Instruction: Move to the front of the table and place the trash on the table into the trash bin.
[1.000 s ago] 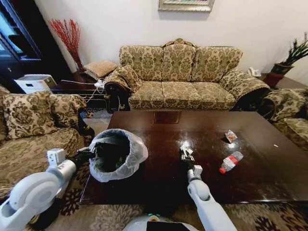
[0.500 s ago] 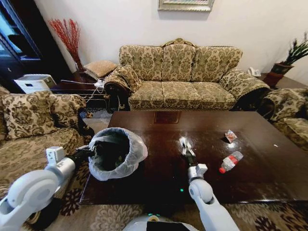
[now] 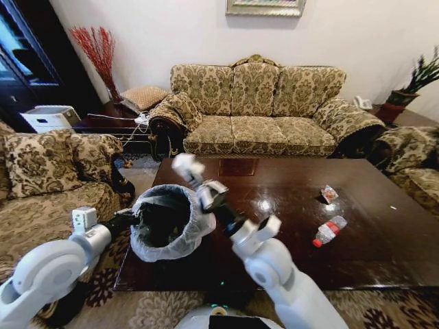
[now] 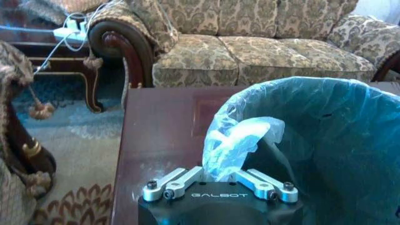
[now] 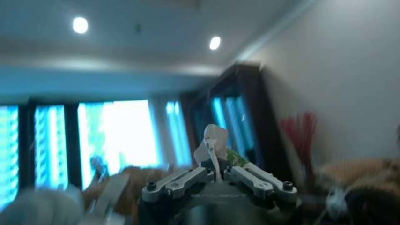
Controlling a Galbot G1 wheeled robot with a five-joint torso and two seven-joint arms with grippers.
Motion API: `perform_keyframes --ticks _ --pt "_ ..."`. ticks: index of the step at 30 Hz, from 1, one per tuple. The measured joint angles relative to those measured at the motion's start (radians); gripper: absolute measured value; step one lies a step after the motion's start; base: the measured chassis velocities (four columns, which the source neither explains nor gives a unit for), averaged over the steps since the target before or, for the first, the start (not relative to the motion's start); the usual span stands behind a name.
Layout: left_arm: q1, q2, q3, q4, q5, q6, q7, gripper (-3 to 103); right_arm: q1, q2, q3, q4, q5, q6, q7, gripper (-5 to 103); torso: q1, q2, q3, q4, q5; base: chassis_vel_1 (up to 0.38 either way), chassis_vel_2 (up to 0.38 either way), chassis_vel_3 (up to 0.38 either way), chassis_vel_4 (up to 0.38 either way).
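The trash bin (image 3: 167,223), black with a whitish bag liner, stands at the left end of the dark brown table (image 3: 384,253). My left gripper (image 3: 129,219) is shut on the bin's bag rim; the left wrist view shows its fingers (image 4: 178,180) pinching the bunched bag of the bin (image 4: 331,140). My right gripper (image 3: 194,178) is raised above the bin's far rim and shut on a crumpled white tissue (image 3: 182,164). In the right wrist view the tissue (image 5: 213,138) sticks up from that gripper (image 5: 216,174). On the table's right part lie a clear bottle with a red cap (image 3: 329,231) and a red-white wrapper (image 3: 329,194).
A patterned sofa (image 3: 264,110) stands behind the table, with armchairs on the left (image 3: 48,178) and right (image 3: 411,164). A dark side table (image 3: 110,123) and a potted plant (image 3: 411,86) sit in the back corners. Patterned carpet lies around the table.
My right arm has lifted off the table's middle with the tissue and swung left and up to above the bin. The left arm and the bin have barely moved.
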Motion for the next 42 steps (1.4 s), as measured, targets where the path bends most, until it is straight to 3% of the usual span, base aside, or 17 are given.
perform_keyframes --ticks 4,6,8,14,17,20,21,23,26,29,30,33,34,38,39,41,42 --pt "0.012 0.012 -0.035 -0.018 -0.008 0.002 0.002 2 -0.008 -0.003 -0.032 -0.033 -0.077 -0.025 0.003 -3 0.0 0.0 0.0 -0.0002 0.0002 0.0 0.0 0.0 0.0" --pt "0.016 0.013 -0.041 -0.027 -0.014 0.004 0.002 2 -0.011 0.0 -0.033 -0.039 -0.085 -0.025 -0.004 7 0.0 0.0 0.0 -0.0002 0.0001 0.0 0.0 0.0 0.0" --pt "0.016 0.012 -0.041 -0.03 -0.015 0.005 0.002 2 -0.012 0.002 -0.033 -0.039 -0.085 -0.024 -0.007 7 0.0 0.0 0.0 -0.0002 0.0001 0.0 0.0 0.0 0.0" --pt "0.027 -0.007 -0.047 -0.051 -0.016 0.012 0.0 2 -0.035 -0.001 -0.021 -0.03 -0.095 -0.01 -0.02 35 0.0 0.0 0.0 -0.0001 0.0 0.0 0.0 0.0 0.0" --pt "0.032 -0.012 -0.054 -0.056 -0.017 0.013 0.0 2 -0.046 -0.001 -0.014 -0.019 -0.094 0.002 -0.024 40 0.0 0.0 0.0 -0.0001 0.0001 0.0 0.0 0.0 0.0" --pt "0.036 -0.019 -0.066 -0.052 -0.017 0.016 -0.003 2 -0.096 0.004 0.032 0.018 -0.099 0.055 -0.021 56 0.0 0.0 0.0 0.0 0.0001 0.0 0.0 0.0 0.0" --pt "0.036 -0.019 -0.066 -0.052 -0.017 0.016 -0.003 2 -0.096 0.004 0.032 0.018 -0.099 0.055 -0.021 56 0.0 0.0 0.0 0.0 0.0001 0.0 0.0 0.0 0.0" --pt "0.045 -0.016 -0.1 -0.035 -0.018 0.03 -0.008 2 -0.217 0.017 0.114 0.064 -0.178 0.111 0.07 67 0.0 0.0 0.0 0.0 -0.0003 0.0 0.0 0.0 0.0" --pt "0.053 -0.006 -0.126 -0.026 -0.02 0.04 -0.008 2 -0.287 0.024 0.158 0.072 -0.225 0.138 0.126 73 0.0 0.0 0.0 -0.0002 -0.0001 0.0 0.0 0.0 0.0" --pt "0.071 0.037 -0.195 0.009 -0.041 0.071 -0.008 2 -0.48 0.059 0.313 0.042 -0.336 0.21 0.301 89 0.0 0.0 0.0 -0.0004 0.0001 0.0 0.0 0.0 0.0" --pt "0.071 0.037 -0.195 0.009 -0.041 0.071 -0.008 2 -0.48 0.059 0.313 0.042 -0.336 0.21 0.301 89 0.0 0.0 0.0 -0.0004 0.0001 0.0 0.0 0.0 0.0" --pt "0.077 0.055 -0.211 0.039 -0.043 0.076 0.006 2 -0.59 0.085 0.41 0.003 -0.308 0.251 0.469 99 0.0 0.0 0.0 -0.0003 -0.0001 0.0 0.0 0.0 0.0" --pt "0.077 0.055 -0.211 0.039 -0.043 0.076 0.006 2 -0.59 0.085 0.41 0.003 -0.308 0.251 0.469 99 0.0 0.0 0.0 -0.0003 -0.0001 0.0 0.0 0.0 0.0" --pt "0.066 0.052 -0.189 0.032 -0.039 0.076 0.014 2 -0.628 0.115 0.427 -0.02 -0.21 0.259 0.746 100 0.0 0.0 0.0 -0.0002 -0.0001 -0.051 -0.046 0.052 0.054" --pt "0.066 0.052 -0.189 0.032 -0.039 0.076 0.014 2 -0.628 0.115 0.427 -0.02 -0.21 0.259 0.746 100 0.0 0.0 0.0 -0.0002 -0.0001 -0.094 -0.071 0.081 0.116" --pt "0.064 0.045 -0.178 0.022 -0.035 0.076 0.012 2 -0.613 0.135 0.423 -0.036 -0.163 0.257 0.865 100 0.0 0.0 0.0 -0.0002 -0.0002 -0.115 -0.117 0.152 0.137" --pt "0.064 0.045 -0.178 0.022 -0.035 0.076 0.012 2 -0.613 0.135 0.423 -0.036 -0.163 0.257 0.865 100 0.0 0.0 0.0 -0.0002 -0.0002 -0.136 -0.117 0.184 0.158"
